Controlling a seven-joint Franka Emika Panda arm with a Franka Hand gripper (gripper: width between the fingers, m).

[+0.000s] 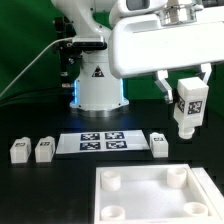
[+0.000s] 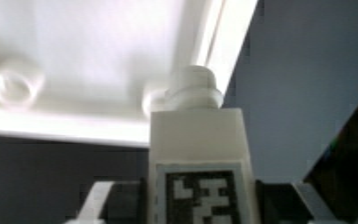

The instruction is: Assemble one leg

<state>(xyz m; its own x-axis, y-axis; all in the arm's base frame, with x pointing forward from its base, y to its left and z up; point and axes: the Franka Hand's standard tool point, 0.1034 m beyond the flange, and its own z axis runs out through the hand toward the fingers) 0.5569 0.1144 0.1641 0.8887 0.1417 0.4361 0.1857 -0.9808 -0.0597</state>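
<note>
Robotics lab, test rig. White robot arm base (image 1: 97, 80) with warning triangle stands on black table (image 1: 40, 195). Plain green backdrop (image 1: 25, 40) behind. Loose cable (image 1: 30, 62) hangs at exterior view's left. Marker board (image 1: 101, 143) with printed tags lies flat on table. Black-and-white fiducial tag on each white plastic leg (image 1: 44, 150); 3 on table.

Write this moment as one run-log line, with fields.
gripper: shut on the leg | the leg: upright, in air near the plate, not inserted | three other legs: on table
</note>
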